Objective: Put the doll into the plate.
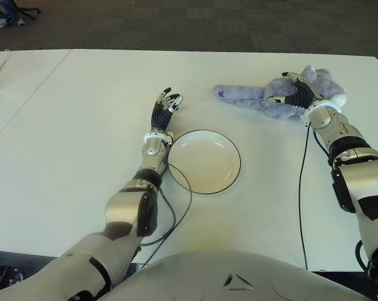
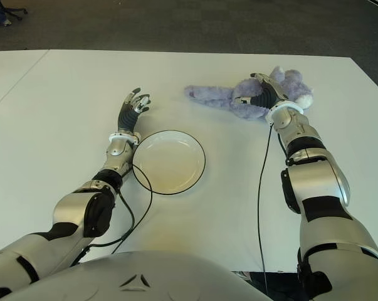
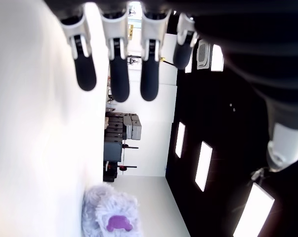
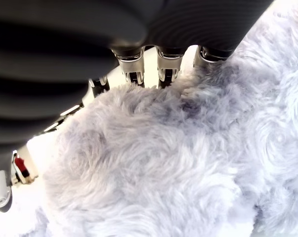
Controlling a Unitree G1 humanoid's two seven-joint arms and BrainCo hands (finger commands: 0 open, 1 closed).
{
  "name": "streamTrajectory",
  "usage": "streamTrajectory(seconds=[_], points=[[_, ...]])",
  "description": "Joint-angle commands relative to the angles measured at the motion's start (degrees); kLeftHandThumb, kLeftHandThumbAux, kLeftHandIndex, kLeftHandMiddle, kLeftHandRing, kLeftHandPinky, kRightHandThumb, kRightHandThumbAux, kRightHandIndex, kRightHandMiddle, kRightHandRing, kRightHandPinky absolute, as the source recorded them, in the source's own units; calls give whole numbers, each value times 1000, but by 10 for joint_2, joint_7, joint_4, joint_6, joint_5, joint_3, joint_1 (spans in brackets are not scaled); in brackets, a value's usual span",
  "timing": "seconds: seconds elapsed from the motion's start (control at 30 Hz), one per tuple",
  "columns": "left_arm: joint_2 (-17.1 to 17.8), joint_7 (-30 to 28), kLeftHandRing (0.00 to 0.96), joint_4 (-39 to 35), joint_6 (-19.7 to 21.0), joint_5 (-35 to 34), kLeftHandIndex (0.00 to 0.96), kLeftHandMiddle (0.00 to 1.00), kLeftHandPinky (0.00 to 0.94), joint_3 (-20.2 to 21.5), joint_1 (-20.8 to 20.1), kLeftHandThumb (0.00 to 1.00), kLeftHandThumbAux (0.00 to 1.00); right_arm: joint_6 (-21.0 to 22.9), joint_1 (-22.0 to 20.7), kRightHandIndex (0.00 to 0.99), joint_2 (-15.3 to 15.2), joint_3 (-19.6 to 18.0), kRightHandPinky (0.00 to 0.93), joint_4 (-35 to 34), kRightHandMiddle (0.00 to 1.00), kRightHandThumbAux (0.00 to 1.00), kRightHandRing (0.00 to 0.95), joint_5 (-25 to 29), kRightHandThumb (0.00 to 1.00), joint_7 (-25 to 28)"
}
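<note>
Right now the right hand (image 1: 293,92) is open on the doll (image 1: 254,98).

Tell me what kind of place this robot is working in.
Probably an office or lab room, not a home: a wide plain white table, dark carpet floor beyond it, and ceiling light panels in the left wrist view. The right hand is on a purple doll beside a plate.

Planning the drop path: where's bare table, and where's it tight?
Bare: the plate itself, the white table left of the left robot hand, and the strip between plate and purple plush doll. Crowded: far right, where the right robot hand is on the doll.
</note>
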Motion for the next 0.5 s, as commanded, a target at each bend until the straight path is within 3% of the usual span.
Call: streamTrajectory(seconds=[0.03, 0.3, 0.5], points=[[-20, 3, 268, 78, 75, -9, 135, 266, 236, 10, 111, 0, 507, 44, 104, 0, 40, 9, 0, 31, 0, 572, 0, -5, 205, 10], [-21, 6, 265, 77, 65, -3, 134, 266, 242, 4, 115, 0, 513, 35, 155, 0, 46, 26, 0, 30, 0, 543, 0, -13, 136, 64], [-21, 13, 258, 76, 59, 3, 132, 259, 227, -4, 120, 0, 512, 8, 155, 0, 30, 23, 0, 17, 0, 513, 0, 1, 82, 121]])
